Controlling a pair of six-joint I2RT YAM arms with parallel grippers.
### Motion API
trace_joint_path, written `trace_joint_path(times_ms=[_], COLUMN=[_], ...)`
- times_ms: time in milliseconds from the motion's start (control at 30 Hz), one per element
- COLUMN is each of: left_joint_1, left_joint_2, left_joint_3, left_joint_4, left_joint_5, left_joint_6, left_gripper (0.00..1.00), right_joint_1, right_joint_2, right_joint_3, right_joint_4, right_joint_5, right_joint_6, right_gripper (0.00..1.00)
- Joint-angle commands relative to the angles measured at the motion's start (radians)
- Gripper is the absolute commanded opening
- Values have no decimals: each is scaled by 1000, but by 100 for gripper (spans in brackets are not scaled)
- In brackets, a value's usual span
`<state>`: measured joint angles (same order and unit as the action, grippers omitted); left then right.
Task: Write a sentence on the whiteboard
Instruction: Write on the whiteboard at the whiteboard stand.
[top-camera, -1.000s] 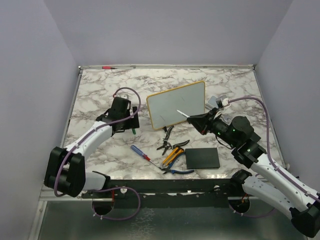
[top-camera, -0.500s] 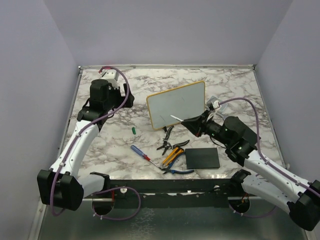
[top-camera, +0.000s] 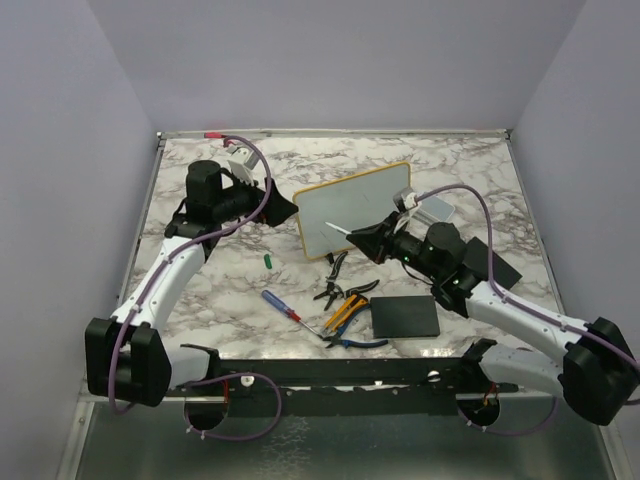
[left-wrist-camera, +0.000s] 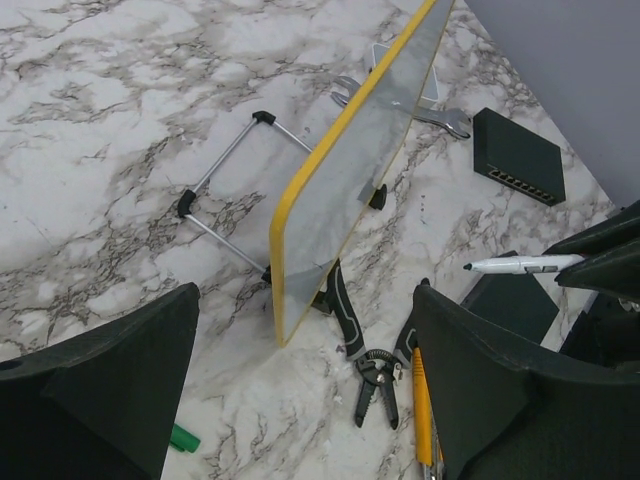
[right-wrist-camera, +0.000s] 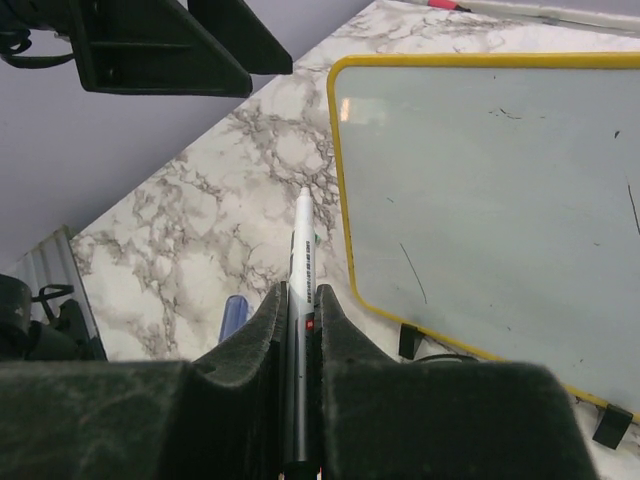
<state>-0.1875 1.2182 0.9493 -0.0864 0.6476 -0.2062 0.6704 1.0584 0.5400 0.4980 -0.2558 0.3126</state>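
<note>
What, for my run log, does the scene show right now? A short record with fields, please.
whiteboard: propped tilted on its stand; few faint strokes, no sentence
marker: uncapped, tip short of the board, not touching
right gripper: shut on the marker
left gripper: open, empty, facing the board's left edge
tools: pliers, screwdriver lying in front of the board

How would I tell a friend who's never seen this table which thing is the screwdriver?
Find the yellow-framed whiteboard standing on the marble table. In front of it lie several pliers; the screwdriver lies left of them, slightly apart. It alone is one straight stick, blue handle with a red collar, not two-handled.
</note>
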Motion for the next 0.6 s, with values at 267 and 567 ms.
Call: trace_joint_path(times_ms=[267,567], left_joint_1=[-46,-59], left_joint_2=[151,186], left_joint_3=[65,77], left_joint_4=[42,42], left_joint_5=[17,-24], left_joint_6=[14,24], left_gripper=[66,44], right_joint_1=[33,44], right_joint_2=[253,352], right_joint_3=[155,224], right_joint_4=[192,188], right_joint_5=[87,72], right_joint_6=[-57,-86], right_gripper=[1,1])
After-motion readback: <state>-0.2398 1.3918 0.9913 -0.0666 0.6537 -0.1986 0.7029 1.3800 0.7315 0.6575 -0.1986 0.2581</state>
